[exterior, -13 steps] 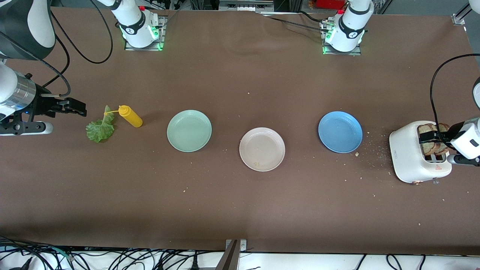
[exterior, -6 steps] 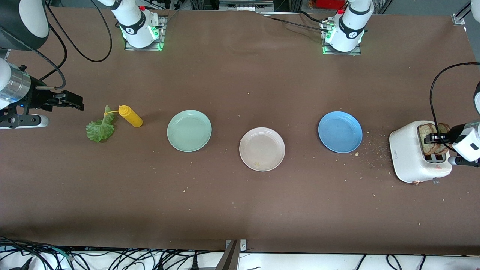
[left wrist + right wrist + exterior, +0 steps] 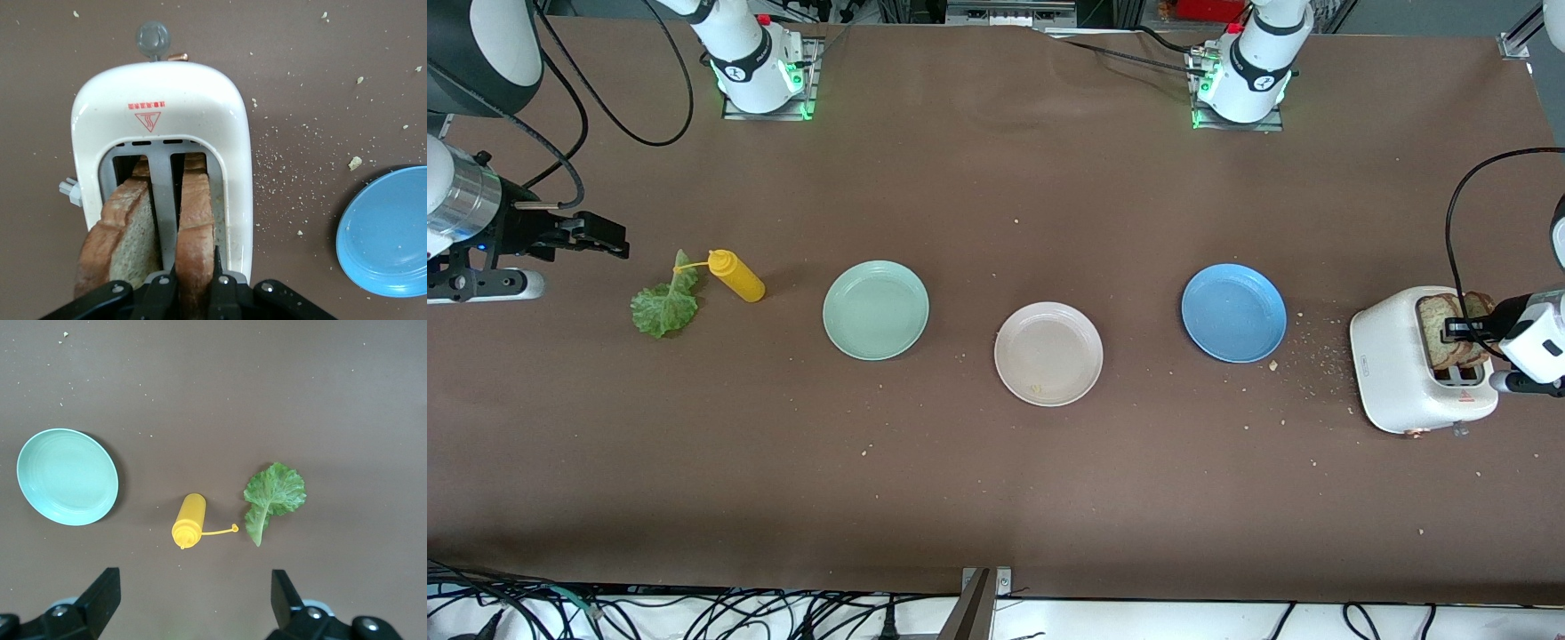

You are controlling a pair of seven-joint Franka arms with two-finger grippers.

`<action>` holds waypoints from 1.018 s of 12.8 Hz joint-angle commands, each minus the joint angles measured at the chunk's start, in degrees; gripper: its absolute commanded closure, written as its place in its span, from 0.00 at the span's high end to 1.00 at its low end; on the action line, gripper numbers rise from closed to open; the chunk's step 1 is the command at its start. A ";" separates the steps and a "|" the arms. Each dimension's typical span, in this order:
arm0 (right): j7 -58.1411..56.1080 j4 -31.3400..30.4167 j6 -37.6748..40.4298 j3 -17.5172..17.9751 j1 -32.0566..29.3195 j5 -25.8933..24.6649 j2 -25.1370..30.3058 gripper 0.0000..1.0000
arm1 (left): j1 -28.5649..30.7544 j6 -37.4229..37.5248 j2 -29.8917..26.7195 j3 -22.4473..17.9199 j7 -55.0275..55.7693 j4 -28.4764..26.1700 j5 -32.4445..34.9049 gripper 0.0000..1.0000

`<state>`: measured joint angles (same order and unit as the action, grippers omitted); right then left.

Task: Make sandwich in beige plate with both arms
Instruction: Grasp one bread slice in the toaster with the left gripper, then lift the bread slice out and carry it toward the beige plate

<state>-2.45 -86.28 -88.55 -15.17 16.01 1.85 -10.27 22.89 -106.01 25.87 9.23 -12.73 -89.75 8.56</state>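
Observation:
Two brown bread slices stand in the white toaster (image 3: 1387, 356) (image 3: 167, 93) at the left arm's end of the table. My left gripper (image 3: 1458, 329) (image 3: 195, 267) is shut on the slice (image 3: 1433, 320) (image 3: 195, 213) in the slot toward the blue plate. The other slice (image 3: 123, 227) stands free beside it. The beige plate (image 3: 1049, 342) sits mid-table with only a small yellow speck on it. A green lettuce leaf (image 3: 663, 307) (image 3: 273, 493) lies at the right arm's end. My right gripper (image 3: 614, 244) (image 3: 193, 577) hovers open over the bare table beside the leaf.
A yellow squeeze bottle (image 3: 735, 274) (image 3: 189, 528) stands upright next to the lettuce. A mint-green plate (image 3: 876, 310) (image 3: 67, 477) and a blue plate (image 3: 1233, 312) (image 3: 387, 233) flank the beige one. Crumbs dot the table between the blue plate and the toaster.
My left gripper has closed on the bread slice in the toaster. The right gripper has shifted slightly and stays open.

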 commanded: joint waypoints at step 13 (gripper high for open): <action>-2.11 0.24 -1.54 -0.12 0.43 1.04 -0.28 1.00 | -3.80 7.04 -6.29 11.95 0.77 1.07 -20.30 0.00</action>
<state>-2.82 -86.27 -89.63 -15.14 16.26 1.87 -10.83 20.75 -99.04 16.52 21.29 -11.69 -89.32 -5.97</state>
